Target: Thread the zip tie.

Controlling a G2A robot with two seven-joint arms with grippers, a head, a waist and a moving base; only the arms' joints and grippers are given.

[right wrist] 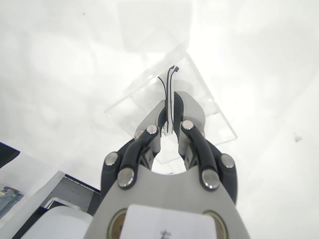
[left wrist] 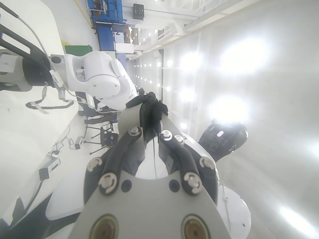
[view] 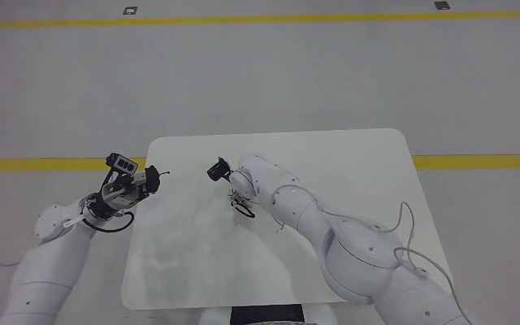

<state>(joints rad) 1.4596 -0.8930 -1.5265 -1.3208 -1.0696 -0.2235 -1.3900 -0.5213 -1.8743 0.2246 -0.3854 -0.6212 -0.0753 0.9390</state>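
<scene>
My right gripper points down at the table, shut on a thin black zip tie. Two strands rise past its fingertips, and one ends in a small square head. A clear plastic box lies on the table right under them. My left gripper hangs at the table's left edge, pointing toward the right arm. Its fingers are shut on a black zip tie strand, whose tip sticks out past them.
The white table carries only the clear box. A black cable loop hangs from the right wrist just above the surface. Yellow floor lines run behind and beside the table.
</scene>
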